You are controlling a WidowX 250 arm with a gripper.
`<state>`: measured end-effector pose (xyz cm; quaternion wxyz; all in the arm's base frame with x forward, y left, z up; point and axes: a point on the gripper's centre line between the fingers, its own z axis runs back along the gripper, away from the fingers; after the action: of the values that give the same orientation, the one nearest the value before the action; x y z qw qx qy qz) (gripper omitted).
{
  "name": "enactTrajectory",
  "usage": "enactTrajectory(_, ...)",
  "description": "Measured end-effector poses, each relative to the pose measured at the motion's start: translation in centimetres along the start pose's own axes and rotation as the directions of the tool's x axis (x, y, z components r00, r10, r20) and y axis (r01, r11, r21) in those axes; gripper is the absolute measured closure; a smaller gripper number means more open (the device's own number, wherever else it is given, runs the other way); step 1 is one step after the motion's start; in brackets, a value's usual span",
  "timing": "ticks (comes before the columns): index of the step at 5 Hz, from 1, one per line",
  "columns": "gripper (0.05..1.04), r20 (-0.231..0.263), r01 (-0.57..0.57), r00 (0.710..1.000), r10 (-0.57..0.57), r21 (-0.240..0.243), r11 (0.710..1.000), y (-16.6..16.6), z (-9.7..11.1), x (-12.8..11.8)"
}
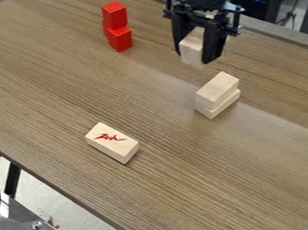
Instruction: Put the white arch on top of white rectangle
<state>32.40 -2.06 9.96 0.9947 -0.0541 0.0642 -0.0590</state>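
My gripper [194, 56] hangs at the upper right of the camera view, shut on a pale wooden block that appears to be the white arch [191, 49]. The fingers partly cover it, so its curve cannot be made out. Below and slightly right of the gripper, two white rectangles [218, 91] lie stacked flat, one on the other. The held block is apart from this stack. Another white rectangle [112, 142], with red marking on top, lies alone on the table at lower left centre.
Two red blocks [119, 38] stand stacked near the back of the wooden table [53, 80], left of the gripper. The table's front edge slants down from the left side. Dark equipment [262, 0] is behind the back edge at upper right.
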Motion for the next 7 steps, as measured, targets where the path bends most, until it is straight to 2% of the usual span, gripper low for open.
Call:
enactTrajectory(2, 0.485, 0.012, -0.004, 1.000, 0.003, 0.033, 0.999, -0.6, -0.6, 0.2)
enactTrajectory(5, 0.485, -0.044, -0.011, 0.999, 0.013, 0.043, 0.999, -1.0, -2.8, 0.3)
enactTrajectory(7, 0.485, -0.070, 0.031, 0.997, -0.027, 0.052, 0.998, -2.0, -4.0, -0.3)
